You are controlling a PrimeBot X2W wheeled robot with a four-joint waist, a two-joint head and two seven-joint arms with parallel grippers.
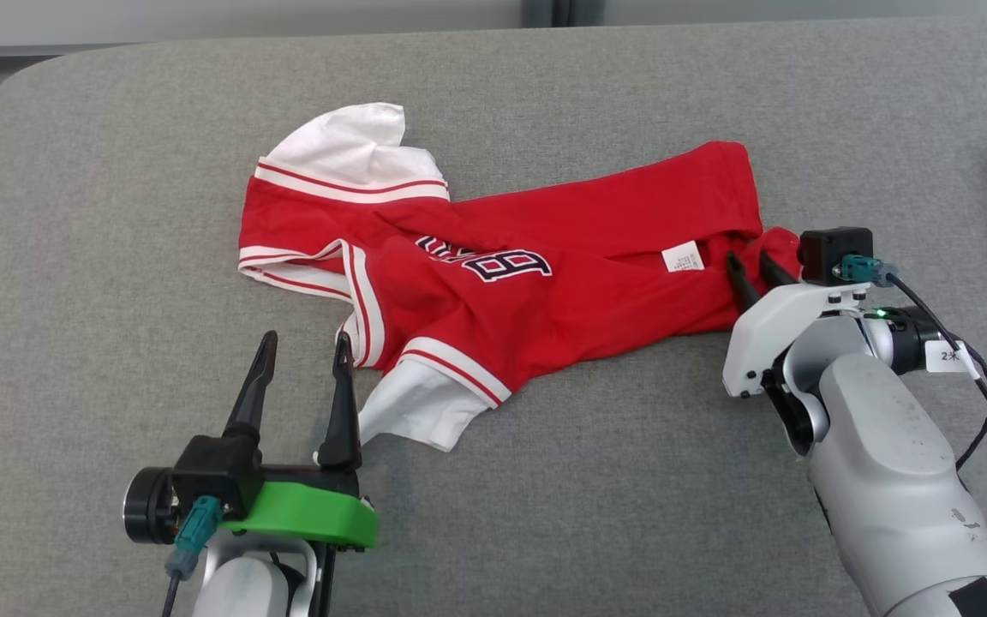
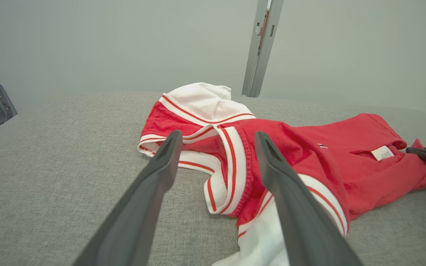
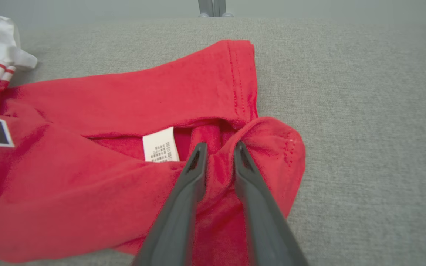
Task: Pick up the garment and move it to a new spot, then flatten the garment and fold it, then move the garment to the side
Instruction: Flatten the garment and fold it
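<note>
Crumpled red garment [image 1: 588, 223] on grey woven bench [image 1: 631, 480]. Right wrist view shows right gripper [image 3: 219, 146] pinching a fold; left gripper [image 1: 305, 341] gapes beside it.

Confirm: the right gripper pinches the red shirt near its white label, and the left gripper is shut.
Wrong on the left gripper: it is open, jaws apart, as the left wrist view shows. The right gripper does pinch the shirt near its label.

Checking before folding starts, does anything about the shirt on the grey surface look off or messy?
Yes: the garment lies crumpled, not flat. Its lettering is half buried under a fold, and the care label shows at the hem, where the right pincer pinches a bunched fold.
</note>
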